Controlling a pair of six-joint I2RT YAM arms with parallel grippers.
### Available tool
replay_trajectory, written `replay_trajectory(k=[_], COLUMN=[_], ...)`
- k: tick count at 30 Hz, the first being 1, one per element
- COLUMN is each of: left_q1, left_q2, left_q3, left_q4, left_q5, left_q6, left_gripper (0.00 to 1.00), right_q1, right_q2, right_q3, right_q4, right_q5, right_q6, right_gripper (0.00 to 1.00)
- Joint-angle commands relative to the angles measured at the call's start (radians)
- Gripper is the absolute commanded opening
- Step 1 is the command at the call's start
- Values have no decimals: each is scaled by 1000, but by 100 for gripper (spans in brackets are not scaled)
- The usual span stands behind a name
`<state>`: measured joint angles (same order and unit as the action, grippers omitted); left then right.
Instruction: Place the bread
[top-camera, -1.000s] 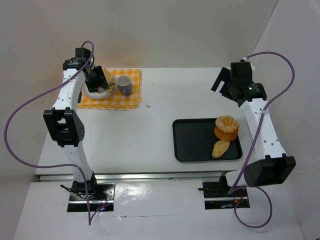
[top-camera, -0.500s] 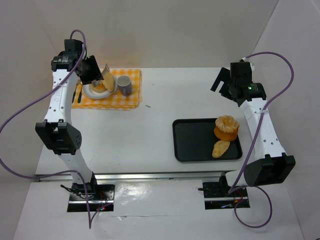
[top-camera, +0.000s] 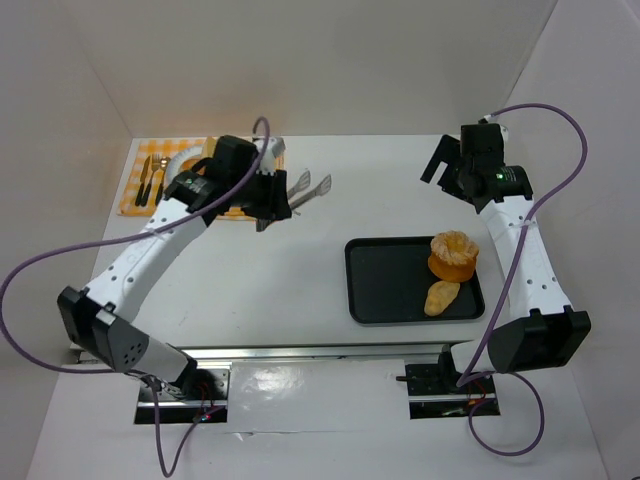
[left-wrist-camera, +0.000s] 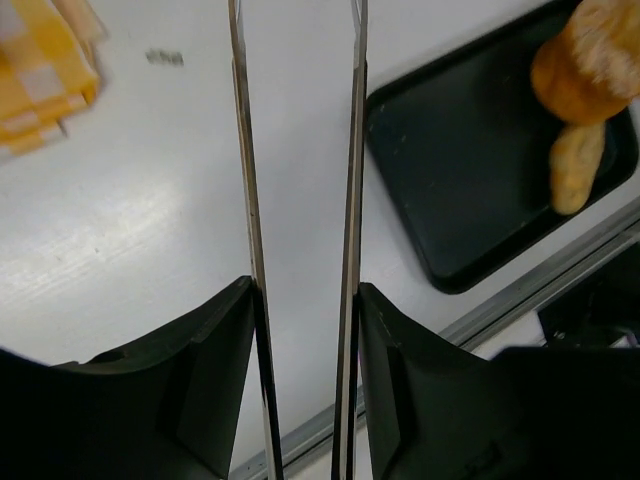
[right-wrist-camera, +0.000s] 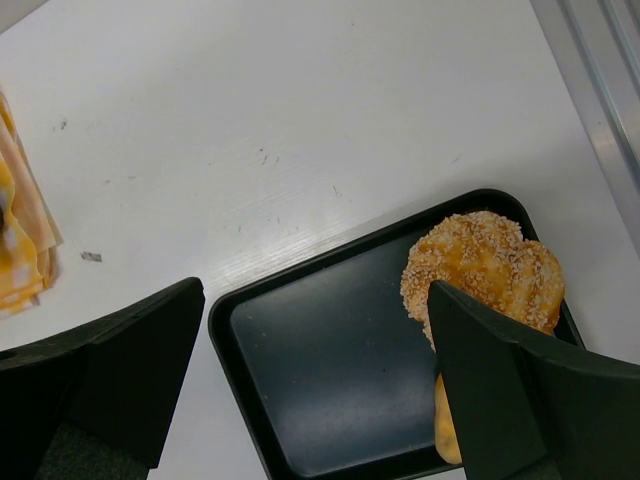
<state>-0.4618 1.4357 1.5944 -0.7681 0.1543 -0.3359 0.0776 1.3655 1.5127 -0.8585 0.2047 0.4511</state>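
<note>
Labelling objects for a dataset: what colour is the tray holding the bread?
Black. The tray shows best in the top external view.

Left end effector (top-camera: 274, 197) holds tongs (top-camera: 306, 187) over table (top-camera: 340, 165).

No writing, label, brand or number is legible in any view, whether on the black tray (top-camera: 385, 285), the checked cloth (top-camera: 133, 182), the bread (top-camera: 453, 255) or the white surface (top-camera: 300, 270).

free: tray (top-camera: 385, 280) left half | obstacle: sesame bun (top-camera: 453, 256), roll (top-camera: 441, 297) at right
</note>
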Motion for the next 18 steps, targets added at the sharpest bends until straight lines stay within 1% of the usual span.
replay_trajectory(k=[1, 5, 8, 9, 13, 18], left_q1=[-23, -48, -48, -48, -57, -66], left_q2=[58, 92, 103, 114, 123, 183], left_q3=[-85, -175, -217, -247, -281, -281], left_q4=[73, 116, 116, 127, 116, 95], left_q5=[5, 5, -4, -18, -81, -202], left_q6=[11, 20, 20, 20, 9, 0], left_gripper=[55, 55, 58, 58, 61, 61], right_q1=[-2, -2, -2, -2, -2, -2], right_q2=[-29, -40, -58, -59, -59, -59], right_q3=[21, 9, -2, -2, -13, -13], right_q4=[32, 32, 32, 32, 41, 41], right_q5=[1, 10, 19, 19, 19, 19], right_q6=[-2, -2, -2, -2, -11, -11], right_gripper=[100, 100, 100, 100, 100, 100])
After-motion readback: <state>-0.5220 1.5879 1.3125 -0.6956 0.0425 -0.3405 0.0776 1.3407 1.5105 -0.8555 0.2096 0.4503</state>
